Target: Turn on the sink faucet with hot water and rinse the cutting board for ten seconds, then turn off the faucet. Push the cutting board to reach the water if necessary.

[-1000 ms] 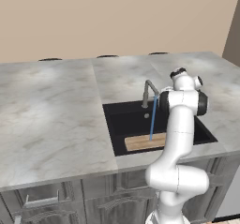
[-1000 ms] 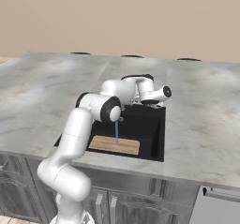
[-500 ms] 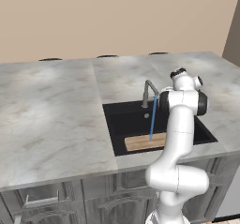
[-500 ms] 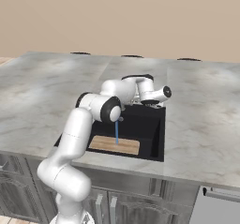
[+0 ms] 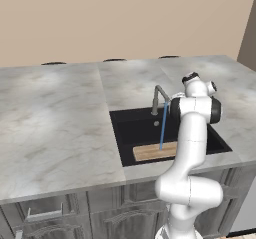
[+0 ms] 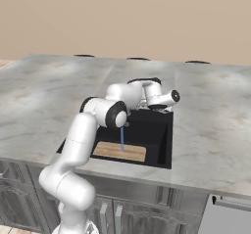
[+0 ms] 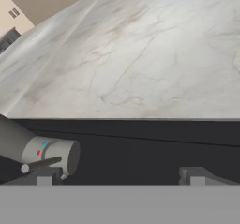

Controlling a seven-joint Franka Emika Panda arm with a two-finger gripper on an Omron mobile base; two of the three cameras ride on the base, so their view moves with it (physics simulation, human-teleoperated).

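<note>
Across the room runs a plain beige wall [image 5: 125,18], and below it a long grey marble countertop [image 5: 55,118] with pale veining, set on grey cabinets [image 5: 65,218]. Sunk into the countertop is the matte black sink [image 5: 135,130]. At its back edge stands the slim grey faucet [image 5: 159,99], and a thin blue stream of water [image 5: 162,128] falls straight from the spout onto the cutting board [image 5: 152,152], which lies flat at the sink's front edge. From the hand view, the gripper [image 7: 119,175] has its two fingertips spread wide with nothing between them; the faucet's base with its small lever [image 7: 42,163] sits just beside the left fingertip.
</note>
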